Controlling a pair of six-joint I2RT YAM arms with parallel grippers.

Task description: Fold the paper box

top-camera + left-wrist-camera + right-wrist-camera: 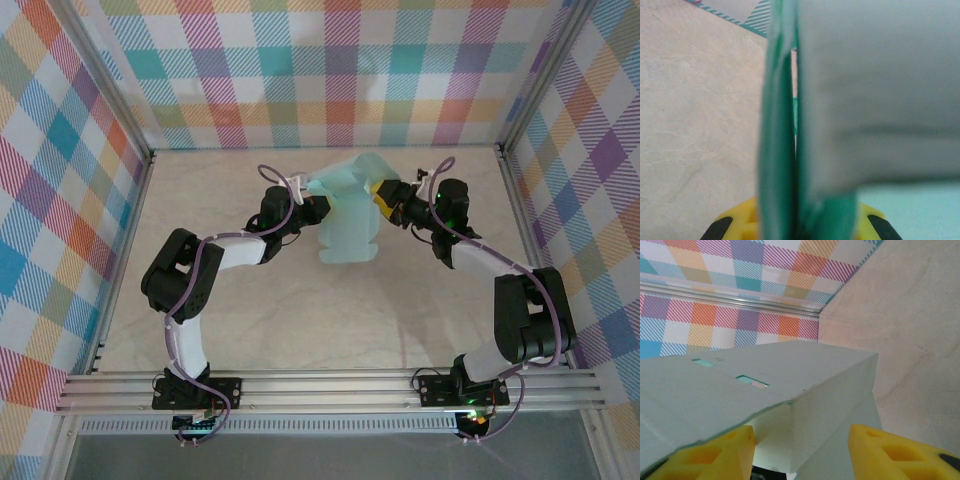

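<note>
**Left pincer** (312, 206), just left of centre in the overhead view: closed flat on the left edge of the paper box (350, 225). In its wrist view the yellow fingers (737, 222) sit at the bottom of the frame, and the teal card rises edge-on between them. A blurred pale panel of the box covers the upper right of that frame.

**Right pincer** (384, 194), just right of centre overhead: jaws partway apart, astride the right side of the box. In its wrist view the yellow fingertips (710, 455) stand at the lower left and lower right, with a folded corner of the box between them. They do not yet press the card.

**Box:** pale mint-teal and partly folded. It spans the gap between the two pincers at upper centre of the overhead frame and extends down the frame from them. Two small slots show in its upper panel in the right wrist view.

**Tabletop** (320, 320): pale beige with faint marble-like veining.

**Enclosure:** walls (330, 70) of pastel plaid in teal, orange, purple and yellow on white stand at the left, top and right of the overhead frame. An aluminium frame bar (730, 300) runs along the foot of one wall. Aluminium rails (330, 385) across the bottom of the overhead frame carry both arm bases.
</note>
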